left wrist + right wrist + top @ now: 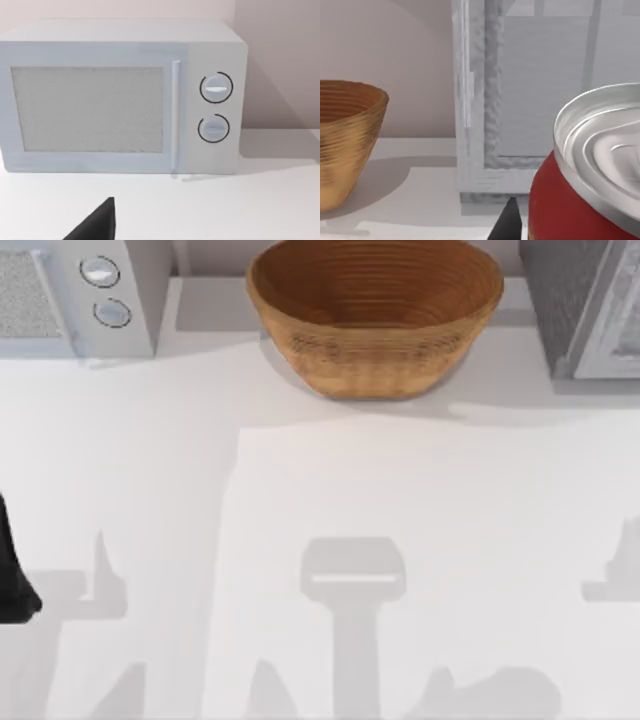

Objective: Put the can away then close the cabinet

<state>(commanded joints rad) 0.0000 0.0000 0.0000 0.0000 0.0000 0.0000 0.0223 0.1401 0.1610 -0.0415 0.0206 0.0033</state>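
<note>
Right up against the right wrist camera, can [585, 185] faces the cabinet [540, 100] at the worktop's [320, 520] back right corner — not yet stowed, door unshut — grip state untellable.

- A woven bowl [375, 315] stands at the middle of the counter's [300, 500] back edge, upright, its mouth open upward; its ribbed inside is brown, its outer wall a paler tan
- A white microwave [75, 295] sits at the back left corner, well apart from the bowl; its door [87, 110] is closed, with a vertical handle [175, 115] and two round knobs [216, 88] one above the other beside it
</note>
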